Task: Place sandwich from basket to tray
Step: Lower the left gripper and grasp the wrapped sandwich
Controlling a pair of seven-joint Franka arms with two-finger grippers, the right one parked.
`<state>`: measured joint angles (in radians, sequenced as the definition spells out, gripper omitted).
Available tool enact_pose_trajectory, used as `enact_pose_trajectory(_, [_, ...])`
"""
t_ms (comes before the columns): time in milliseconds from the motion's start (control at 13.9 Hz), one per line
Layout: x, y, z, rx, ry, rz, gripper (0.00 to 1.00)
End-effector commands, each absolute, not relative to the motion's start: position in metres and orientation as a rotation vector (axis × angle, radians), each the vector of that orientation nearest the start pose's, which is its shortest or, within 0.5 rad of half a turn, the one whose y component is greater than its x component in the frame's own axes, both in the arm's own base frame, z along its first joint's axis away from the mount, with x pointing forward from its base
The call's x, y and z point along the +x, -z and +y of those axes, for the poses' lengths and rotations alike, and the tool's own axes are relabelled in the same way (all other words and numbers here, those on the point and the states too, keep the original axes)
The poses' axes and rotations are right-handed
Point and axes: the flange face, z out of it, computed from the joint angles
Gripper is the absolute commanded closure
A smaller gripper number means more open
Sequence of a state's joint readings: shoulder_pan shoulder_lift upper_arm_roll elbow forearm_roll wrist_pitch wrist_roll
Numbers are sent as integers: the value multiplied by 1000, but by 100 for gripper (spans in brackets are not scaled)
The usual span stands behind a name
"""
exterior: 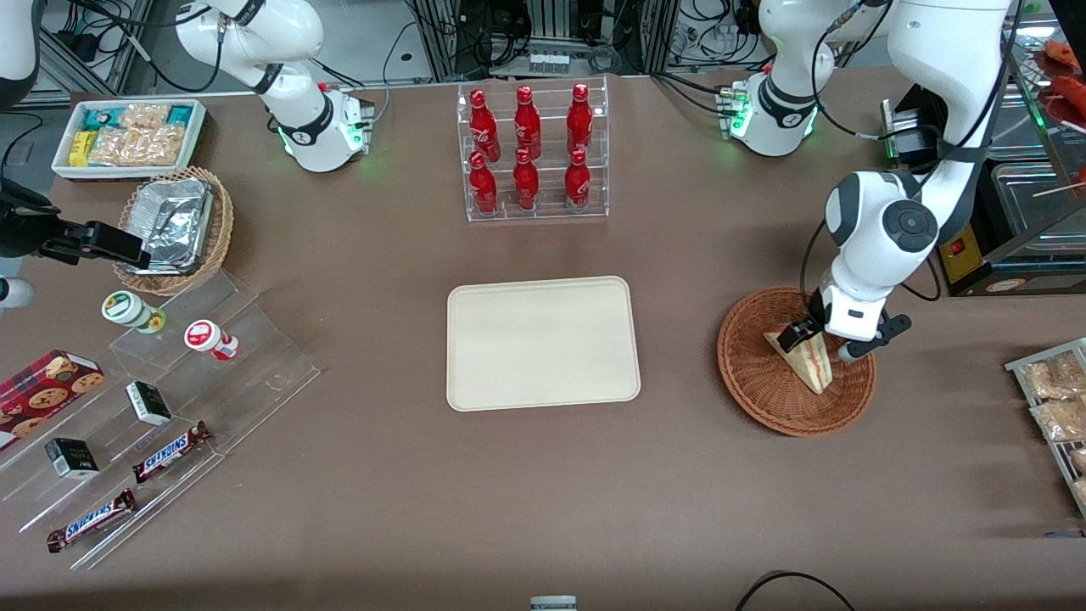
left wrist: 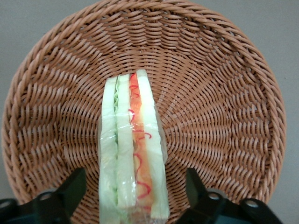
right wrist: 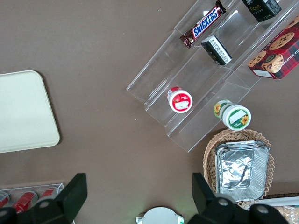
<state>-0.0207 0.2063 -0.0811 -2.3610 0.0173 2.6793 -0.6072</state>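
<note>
Gripper (exterior: 821,338) low over the basket (exterior: 755,373), its fingers (left wrist: 70,189) spread wide on either side of the sandwich (exterior: 803,361) without touching it.

The round reddish-brown basket sits toward the working arm's end of the table and holds one thing only: the wrapped wedge sandwich, standing on edge with its layered filling edge facing up toward the wrist camera. The cream tray (exterior: 543,342) lies bare in the middle of the table, well apart from the basket. Farther from the front camera than the tray, a clear rack (exterior: 536,153) holds six red bottles in two rows of three. Toward the parked arm's end, a lighter wicker basket (exterior: 216,233) holds foil containers, and a white bin (exterior: 64,165) holds snack packets.
</note>
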Motion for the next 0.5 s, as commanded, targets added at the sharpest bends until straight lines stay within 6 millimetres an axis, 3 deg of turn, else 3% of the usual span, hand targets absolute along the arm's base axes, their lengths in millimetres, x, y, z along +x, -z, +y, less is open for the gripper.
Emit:
enact_pose_trajectory(0, [523,-255,-55,-3086,192,-804,100])
enact_pose_trajectory(216, [524,-276,-56,-3087,210,-792,100])
enact_pose_trajectory(432, [527,-328,-64,-3082,182,-749,100])
